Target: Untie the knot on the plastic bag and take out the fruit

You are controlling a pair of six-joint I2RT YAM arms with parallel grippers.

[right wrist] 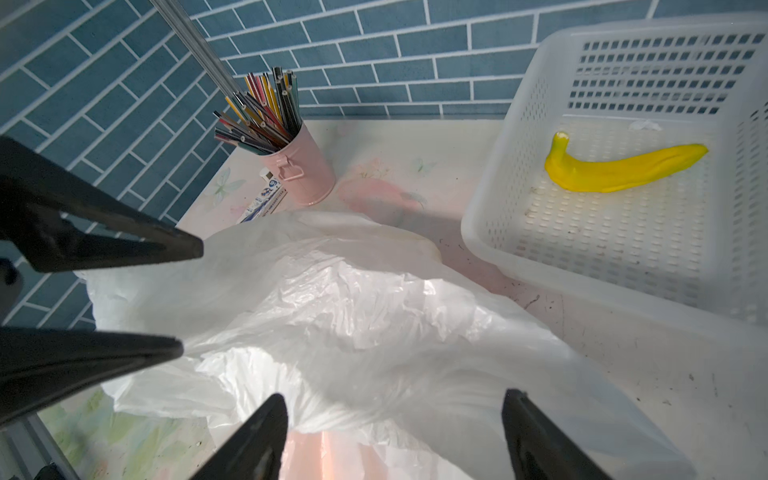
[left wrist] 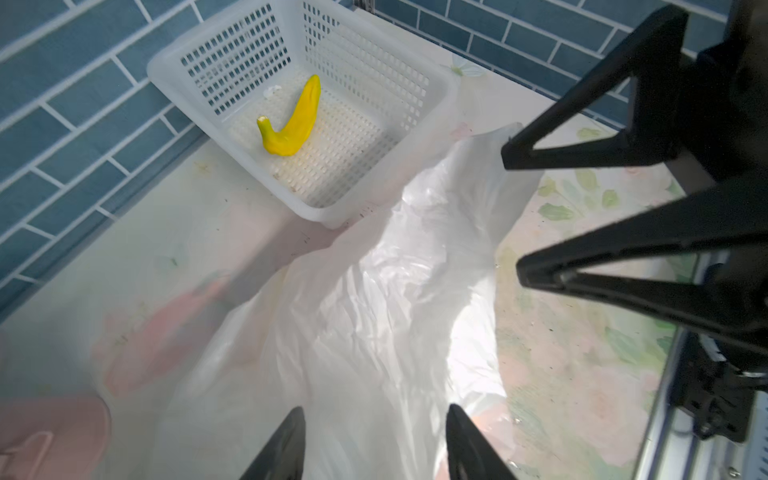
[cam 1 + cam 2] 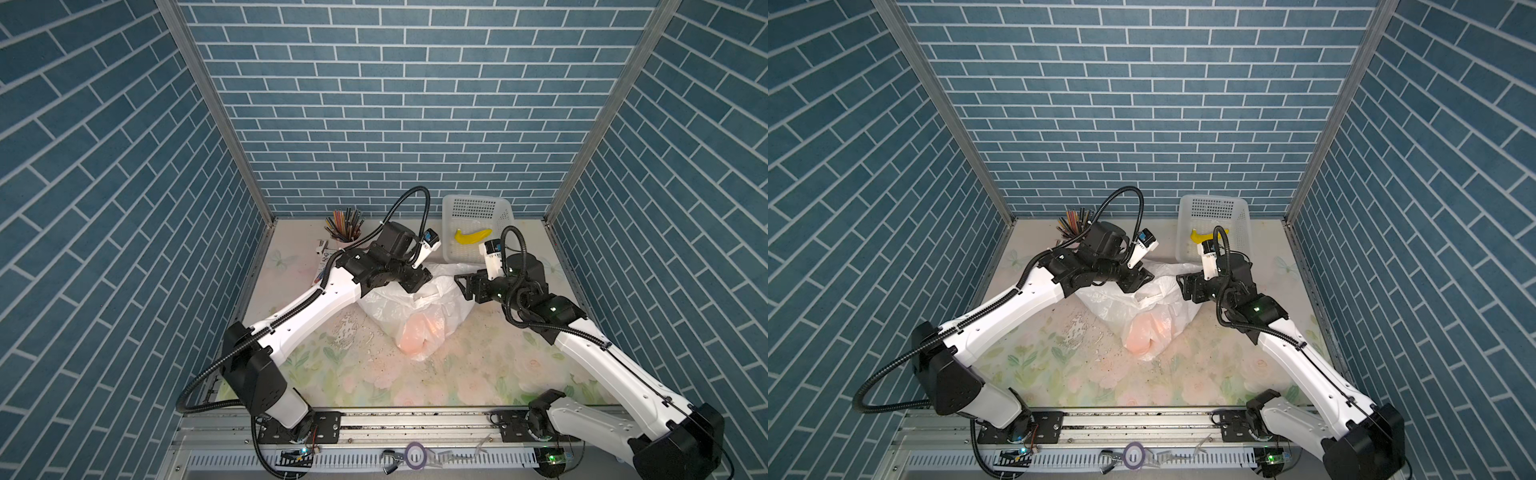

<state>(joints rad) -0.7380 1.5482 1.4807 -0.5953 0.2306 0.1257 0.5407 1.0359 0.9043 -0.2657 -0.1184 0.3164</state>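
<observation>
Fingers (image 2: pixel 286 444) of our left gripper (image 2: pixel 376 409) and right gripper (image 1: pixel 395 395) stand spread, grasping nothing; we hover over the plastic bag (image 3: pixel 386 307), fruit (image 3: pixel 419 328) inside.

Bright even light, glare on the plastic bag (image 2: pixel 374 311), wrist-view foregrounds blurred.

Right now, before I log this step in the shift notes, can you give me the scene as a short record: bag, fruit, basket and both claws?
plastic bag: crumpled, centre, between both claws
knot: none visible
fruit: orange-pink shape showing through the bag
basket: behind the bag, holds one banana
left claw: open, over the bag, gripping nothing
right claw: open, over the bag, gripping nothing
pencil cup: back left, apart from the bag
</observation>
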